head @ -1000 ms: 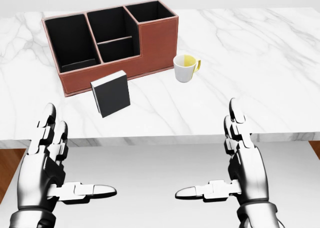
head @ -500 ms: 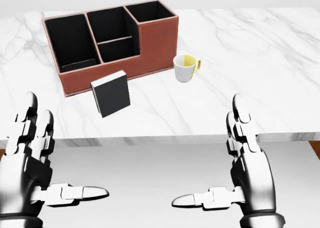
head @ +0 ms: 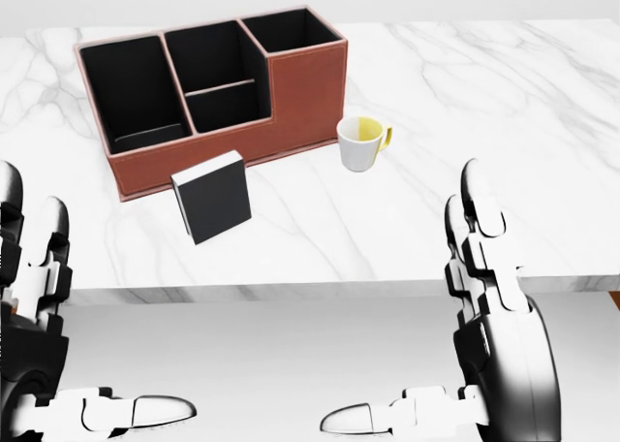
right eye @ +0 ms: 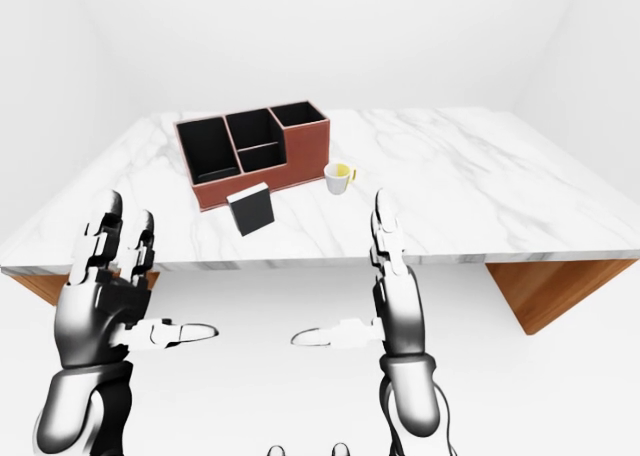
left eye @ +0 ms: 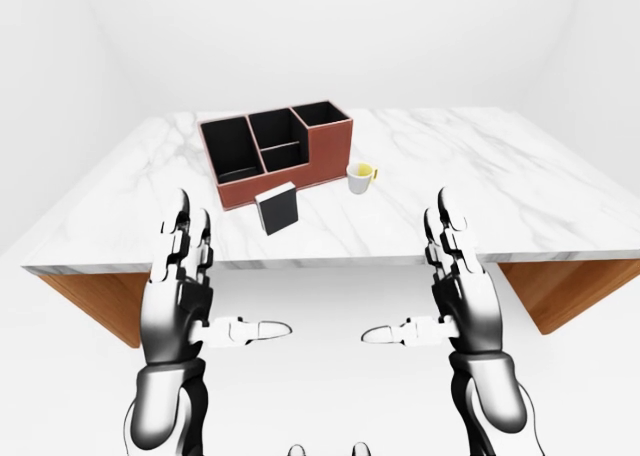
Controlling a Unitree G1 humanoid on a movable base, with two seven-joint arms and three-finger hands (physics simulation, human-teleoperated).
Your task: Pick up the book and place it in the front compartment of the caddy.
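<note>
The book (head: 212,196) stands upright on the marble table (head: 504,122), black-covered with a pale band of pages along its top and left edge. In the head view it sits just below the long wall of the caddy (head: 208,83), close to it, with no marble showing between them. It looks like a small, stiff hardback: probably light, rigid enough not to flex, but with smooth covers that could slip between metal fingers, and, balanced on its edge, liable to topple at a careless nudge. The soundest hold is likely across its thickness, fingers on one cover and thumb on the other, taken near the top.

The caddy is a reddish-brown box with black-lined compartments. Which of them counts as the front one cannot be settled from these views. A white mug (head: 362,142) with a yellow inside stands on the marble to the right of the book, well clear of it.

Both hands hang short of the table edge and hold nothing. The left hand (left eye: 185,291) has fingers straight up and thumb pointing inward; the right hand (left eye: 455,296) mirrors it, equally spread.
</note>
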